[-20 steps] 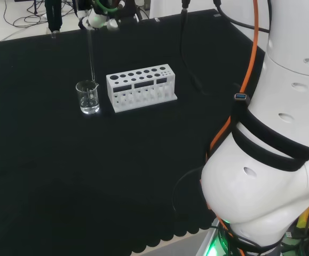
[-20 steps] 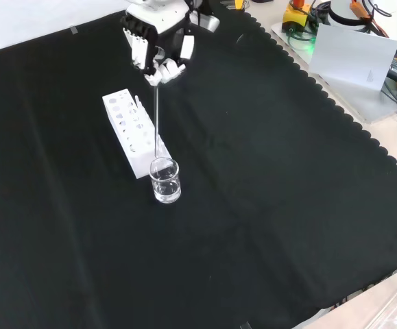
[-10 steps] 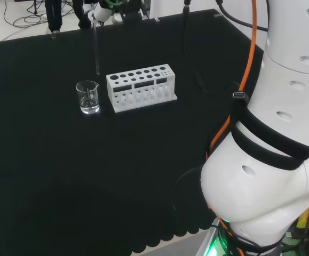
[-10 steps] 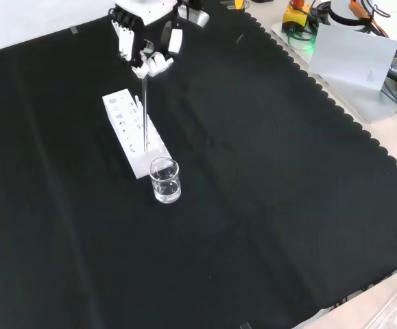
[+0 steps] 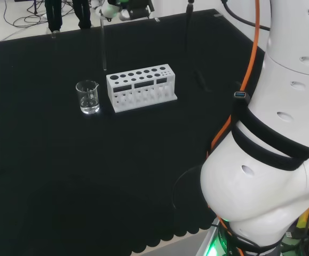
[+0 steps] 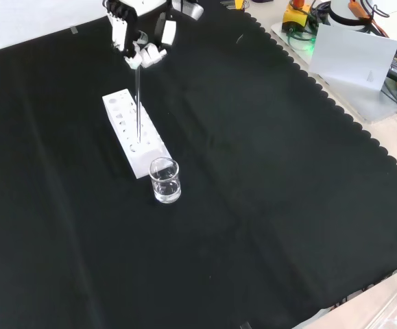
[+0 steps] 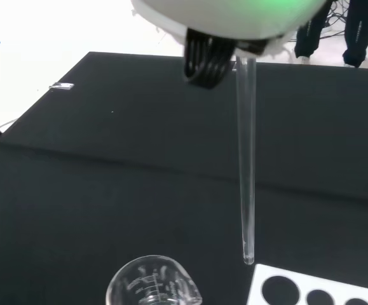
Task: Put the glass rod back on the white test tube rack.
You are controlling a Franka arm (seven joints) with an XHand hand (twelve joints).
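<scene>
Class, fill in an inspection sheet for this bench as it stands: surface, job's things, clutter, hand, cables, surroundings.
Surface: black cloth, bare apart from the ware.
Job's things: glass rod hangs upright with its tip above the white test tube rack, not yet in a hole.
Clutter: small glass beaker beside the rack's end, a little clear liquid in it.
Hand: hand with fingers curled on the rod's top.
Cables: orange cable along the arm.
Surroundings: equipment and wires past the cloth's edge in the front view.

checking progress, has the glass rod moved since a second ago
Yes. In the head view the glass rod has moved away from the beaker and shifted right, toward the white test tube rack.
</scene>
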